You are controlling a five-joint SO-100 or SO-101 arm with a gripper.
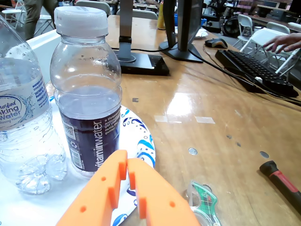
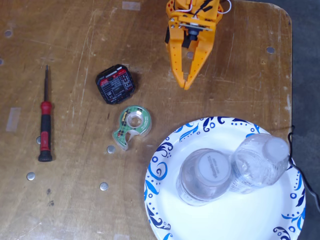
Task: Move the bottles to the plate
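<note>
**Inspector:** Position of the task items is to be recorded.

**Recorder:** Both bottles are found standing upright on the paper plate [image 2: 165, 210], side by side and apparently touching in the fixed view. The vitaminwater bottle [image 1: 87, 94] is identified by its dark purple label; in the fixed view only its white cap and shoulders [image 2: 205, 175] can be seen from above. The purified drinking water bottle [image 1: 23, 122] is cut off at the left edge of the wrist view, its cap out of frame; in the fixed view it [image 2: 261, 161] lies to the right of the first.

**Inspector:** And the plate?

**Recorder:** It is cropped by the bottom edge of the fixed view. In the wrist view only a strip of the blue-patterned rim is exposed.

**Inspector:** State of the gripper?

**Recorder:** The orange gripper [image 2: 187, 85] is seen clear of the plate, tips pointed toward it, nothing held. The fingers [image 1: 115, 181] are brought together, a narrow slit alone remaining between them.

**Inspector:** Other items?

**Recorder:** A green tape dispenser [image 2: 132, 125] is noted just beside the plate, partly hidden behind the gripper in the wrist view. A black device with a red label [image 2: 116, 84] is noted; its lettering cannot be read. A red-and-black screwdriver [image 2: 45, 125] lies well apart, only its handle entering the wrist view.
</note>
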